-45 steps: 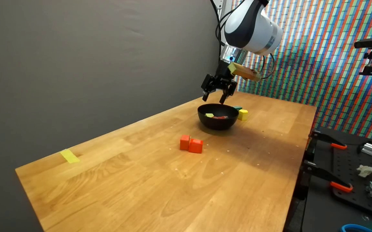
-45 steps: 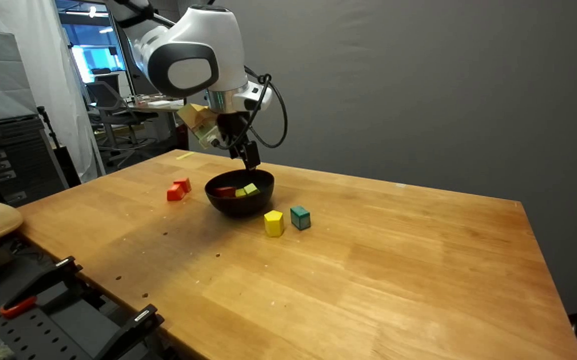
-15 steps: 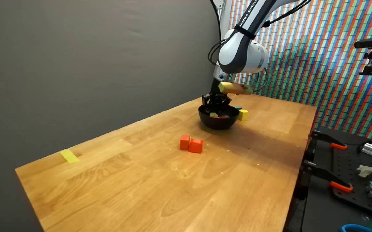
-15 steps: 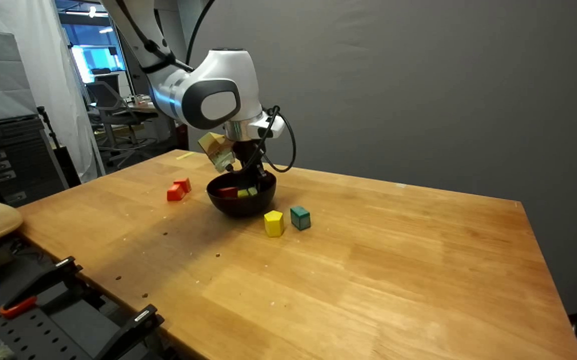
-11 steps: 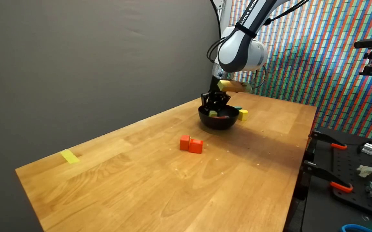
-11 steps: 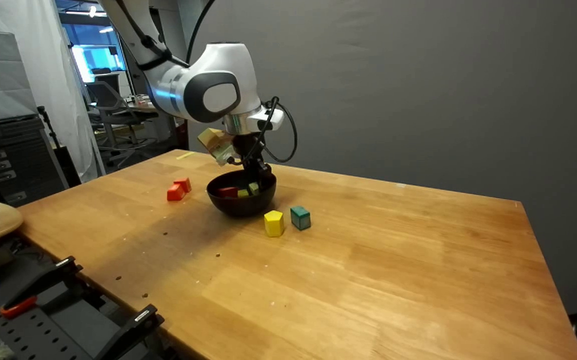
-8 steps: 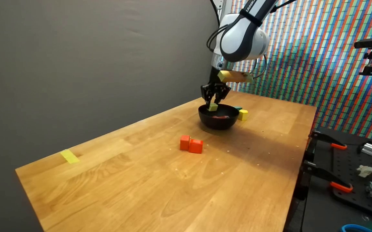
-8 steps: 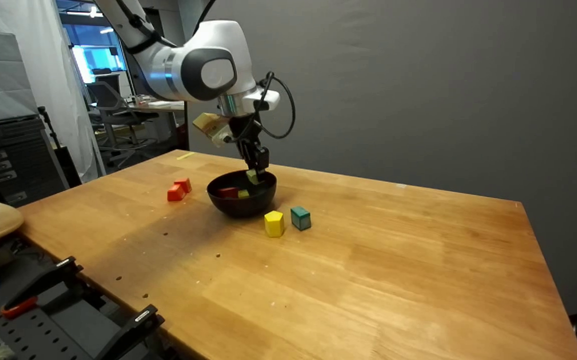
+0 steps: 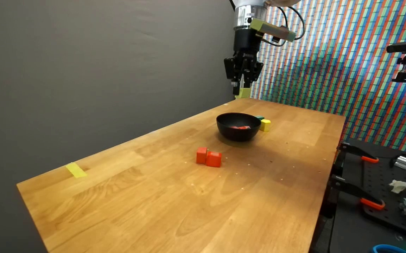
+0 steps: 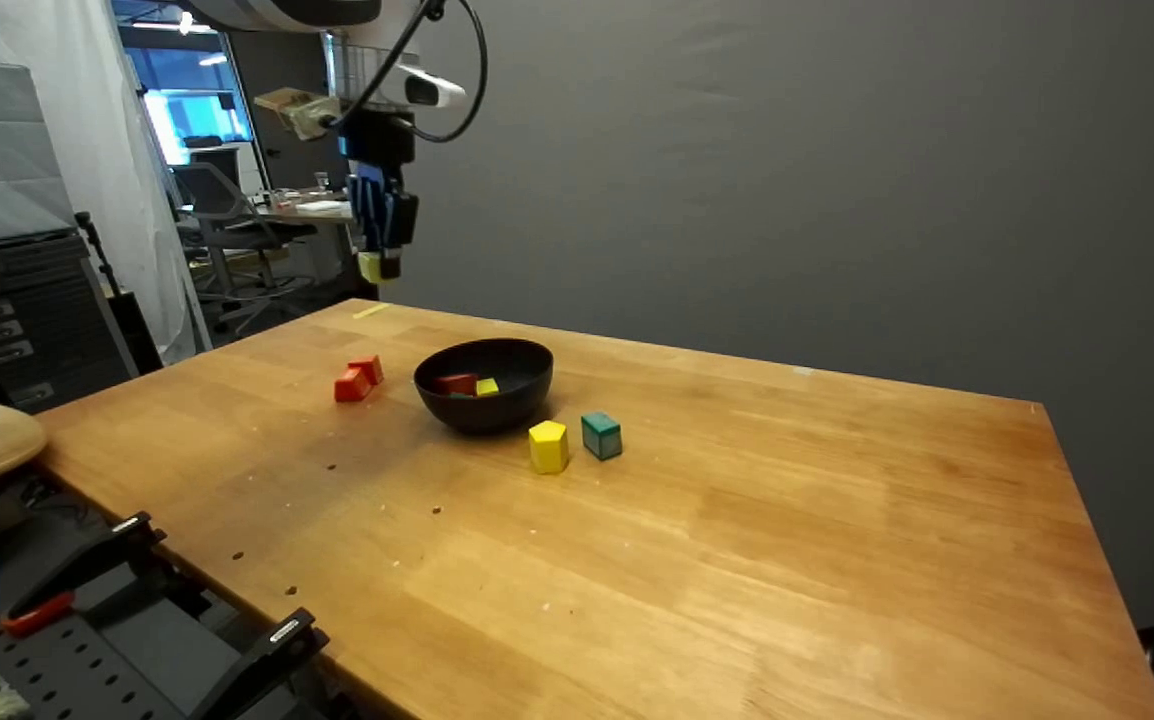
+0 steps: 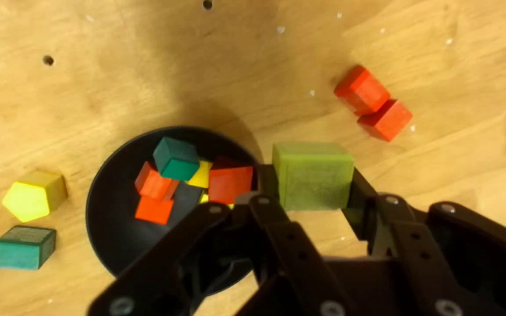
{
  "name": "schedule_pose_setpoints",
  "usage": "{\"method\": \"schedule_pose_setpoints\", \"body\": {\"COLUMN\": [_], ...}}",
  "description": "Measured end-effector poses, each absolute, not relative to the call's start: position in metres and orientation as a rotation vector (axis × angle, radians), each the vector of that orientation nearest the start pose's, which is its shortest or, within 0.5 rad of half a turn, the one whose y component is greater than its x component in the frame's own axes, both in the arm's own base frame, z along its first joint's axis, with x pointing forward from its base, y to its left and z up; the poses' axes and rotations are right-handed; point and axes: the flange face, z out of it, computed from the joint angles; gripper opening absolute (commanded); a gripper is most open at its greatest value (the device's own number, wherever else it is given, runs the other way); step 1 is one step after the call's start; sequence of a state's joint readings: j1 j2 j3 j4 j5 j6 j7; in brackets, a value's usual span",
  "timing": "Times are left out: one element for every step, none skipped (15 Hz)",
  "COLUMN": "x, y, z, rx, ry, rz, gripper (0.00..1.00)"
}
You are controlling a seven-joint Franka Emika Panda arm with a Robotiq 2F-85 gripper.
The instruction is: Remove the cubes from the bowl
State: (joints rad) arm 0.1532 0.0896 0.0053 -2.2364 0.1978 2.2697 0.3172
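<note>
Table [image 10: 837, 520]: wooden, in all our views.
Pincer [image 11: 312, 186]: gripping a green cube [image 11: 313, 175] well above the table.
Bowl [image 11: 117, 219]: upright; in our wrist view it holds a teal cube [image 11: 176, 159] at 12 o'clock, red cubes [image 11: 230, 184] and a yellow cube [image 11: 199, 174].
Outside the bowl, same view: we see red blocks [image 11: 362, 90] at 2 o'clock, a yellow block [image 11: 36, 195] at 9, a teal block [image 11: 25, 248] between 8 and 9.

Spread over the light wooden worktop [image 10: 787, 560]: a black bowl [image 10: 478, 414], upright; near it, a five-sided yellow block [image 10: 548, 449] and a teal block [image 10: 601, 437], just apart; on the bowl's opposite side, two red blocks [image 9: 213, 159], close together; a flat yellow strip [image 9: 76, 170] by an edge; scattered pale specks [image 11: 281, 30].
</note>
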Motion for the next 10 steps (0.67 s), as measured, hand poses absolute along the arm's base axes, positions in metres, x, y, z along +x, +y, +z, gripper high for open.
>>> {"method": "schedule_pose_setpoints", "body": {"x": [0.517,0.514,0.511,0.508,0.505,0.503,0.502,0.500,0.498,0.496], "y": [0.094,0.099,0.102,0.103,0.104,0.103,0.103,0.103,0.103,0.104], "z": [0.328,0.326,0.321,0.315,0.309,0.302,0.296,0.289,0.281,0.273], "rx": [-2.975,-2.976,-2.976,-2.977,-2.976,-2.973,-2.969,-2.966,-2.963,-2.960], "ry": [0.436,0.448,0.466,0.489,0.516,0.549,0.580,0.609,0.634,0.656], "rz": [0.157,0.173,0.190,0.210,0.232,0.251,0.268,0.282,0.300,0.318], "gripper": [0.17,0.17,0.17,0.17,0.17,0.17,0.17,0.17,0.17,0.17]}}
